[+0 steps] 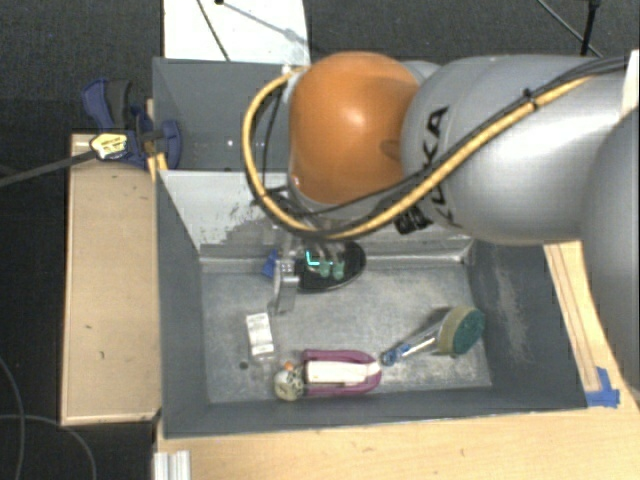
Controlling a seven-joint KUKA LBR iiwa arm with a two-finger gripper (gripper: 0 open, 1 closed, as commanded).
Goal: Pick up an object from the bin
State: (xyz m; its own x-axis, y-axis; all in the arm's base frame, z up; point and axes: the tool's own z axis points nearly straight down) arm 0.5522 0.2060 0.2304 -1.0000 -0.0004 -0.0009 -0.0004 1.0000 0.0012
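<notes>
My gripper (285,286) hangs under the wrist cover at the back left of the bin floor, close to the rear wall. Just below it and slightly left lies a small white rectangular packet (260,334). Near the front wall lies a purple and white oblong thing (338,373), with a small round yellowish piece (289,385) at its left end. A brush with a round green head (458,331) and a blue-tipped handle lies at the right of the floor, well away from the gripper. Nothing shows in the gripper's grasp.
The arm and its orange cover hang over the back half of the bin and hide what lies under them. The bin's sloped walls rise on all sides. Bare floor lies between the packet and the brush.
</notes>
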